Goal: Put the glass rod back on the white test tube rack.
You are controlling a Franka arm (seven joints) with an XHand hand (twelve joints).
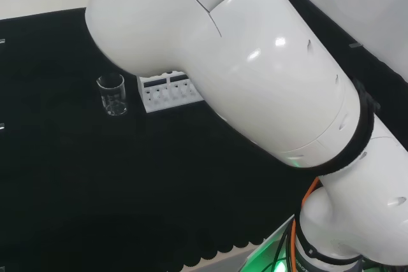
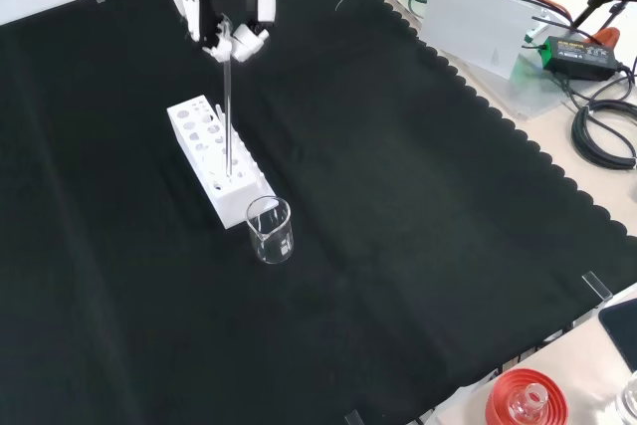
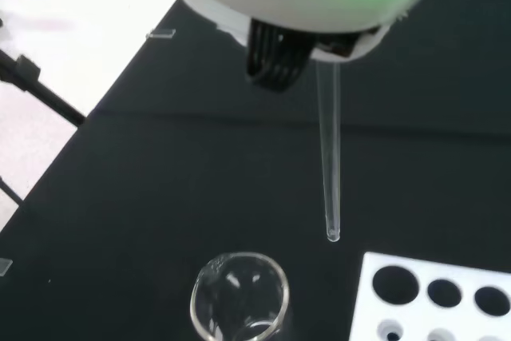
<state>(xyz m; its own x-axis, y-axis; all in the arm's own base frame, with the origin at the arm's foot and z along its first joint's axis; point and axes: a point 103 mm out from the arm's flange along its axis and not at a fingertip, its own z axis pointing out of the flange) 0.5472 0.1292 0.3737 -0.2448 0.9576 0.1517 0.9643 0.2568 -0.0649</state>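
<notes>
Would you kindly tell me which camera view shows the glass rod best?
The front view: the whole glass rod hangs upright from the hand over the white rack. The wrist view gives its lower length and tip close up. In the head view the arm covers it.

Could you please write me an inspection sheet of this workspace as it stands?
Surface: black cloth covers the bench, bare around the ware.
Job's things: glass rod hangs upright from the hand, its tip low over the white rack; whether the tip is in a hole, cannot tell.
Clutter: a clear beaker stands at the rack's near end in the front view; it looks empty.
Hand: hand above the rack's far end, fingers curled on the rod's top.
Cables: black cables and a black box at the front view's right, off the cloth.
Surroundings: a red ribbed stand at the front view's bottom edge.
</notes>
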